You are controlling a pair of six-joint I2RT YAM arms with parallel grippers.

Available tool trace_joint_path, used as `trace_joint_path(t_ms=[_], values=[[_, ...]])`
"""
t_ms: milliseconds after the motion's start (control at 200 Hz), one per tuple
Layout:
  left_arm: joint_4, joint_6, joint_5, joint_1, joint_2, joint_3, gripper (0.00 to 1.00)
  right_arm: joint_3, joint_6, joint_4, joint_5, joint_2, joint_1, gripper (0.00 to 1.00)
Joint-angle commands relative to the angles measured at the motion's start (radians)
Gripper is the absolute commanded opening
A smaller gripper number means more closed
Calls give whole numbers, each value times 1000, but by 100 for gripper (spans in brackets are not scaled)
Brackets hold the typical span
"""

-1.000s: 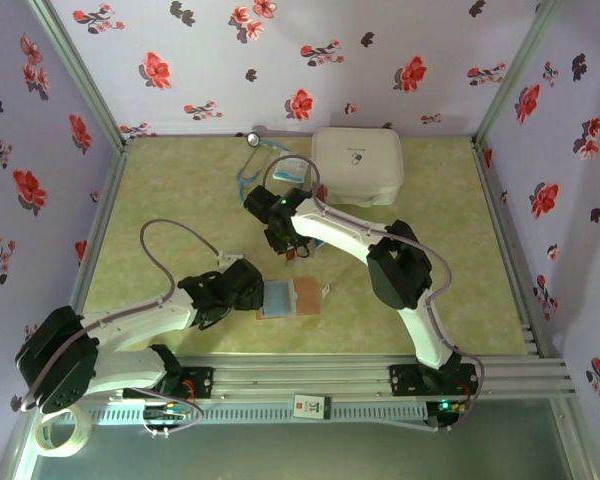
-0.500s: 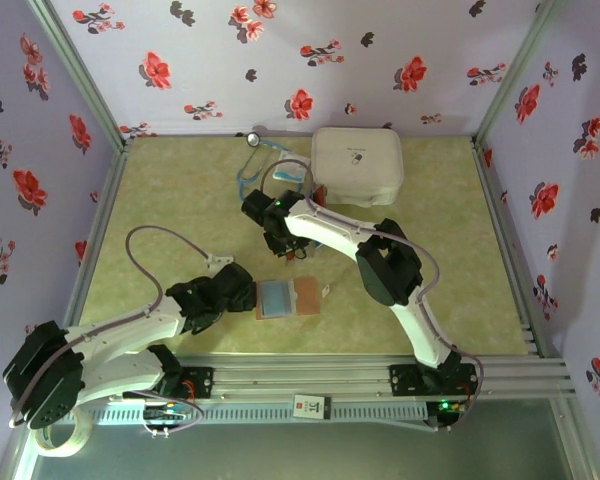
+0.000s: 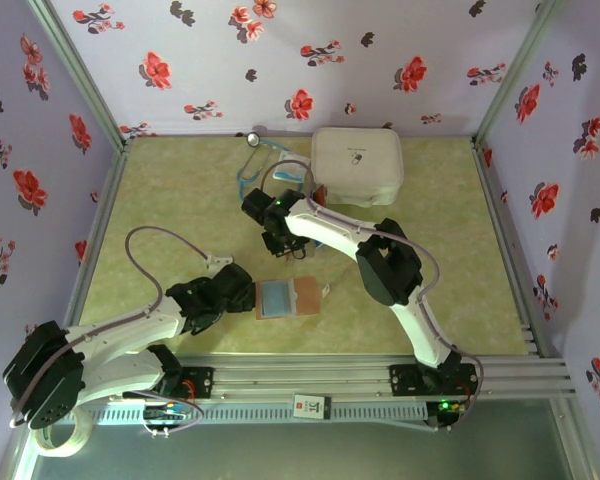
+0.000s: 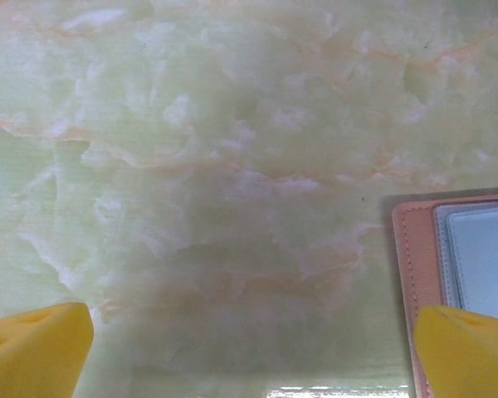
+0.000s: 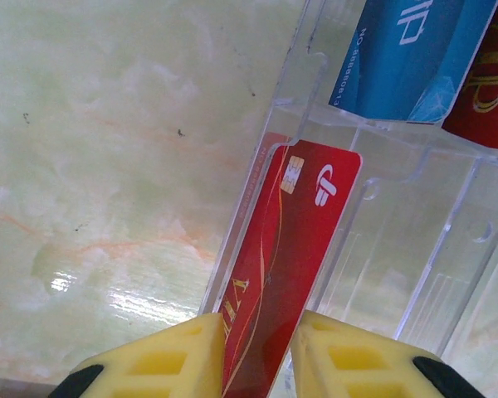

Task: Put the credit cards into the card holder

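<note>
My right gripper (image 5: 257, 348) is closing on a red credit card (image 5: 295, 240), one yellow finger by each long edge. The card stands in a clear plastic tray (image 5: 398, 274), which also holds a blue card (image 5: 415, 50) and another red card (image 5: 490, 91). From above, the right gripper (image 3: 285, 248) is at mid-table. The tan-brown card holder (image 3: 305, 297) lies open and flat in front, with a pale blue window pocket on its left half. My left gripper (image 3: 242, 290) rests just left of it, open and empty. In the left wrist view, the holder's stitched edge (image 4: 419, 249) lies by the right fingertip (image 4: 465, 352).
A large white rounded case (image 3: 357, 165) stands at the back of the table. A white-and-blue packet (image 3: 290, 175) and a stethoscope-like tube (image 3: 252, 150) lie to its left. Flowered walls close in three sides.
The right gripper's fingers have drawn in around the red card. The left arm pulled back a little toward its base, away from the holder, early in the second, then stayed still.
</note>
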Motion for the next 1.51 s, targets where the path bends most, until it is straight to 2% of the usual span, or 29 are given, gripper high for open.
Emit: trace_joint_path(t_ms=[0,440,785,970,1295,1380,1500], values=[[0,-13,-32,8,3,-13,100,16,19,5,-10,-11,-9,25],[3,-11,-25,7,23,-8,100,0,27,27,-31,-29,-29,16],[-2,-7,-22,8,31,0,100,-65,57,87,-116,-82,-62,0],[-14,11,-21,8,39,16,100,-74,54,89,-127,-135,-64,0],[-11,54,79,11,88,53,100,-144,62,138,-165,-323,-65,0],[10,69,114,11,81,48,100,-217,72,195,-196,-397,-65,0],[34,85,144,9,62,47,100,-419,107,354,-279,-531,-63,0]])
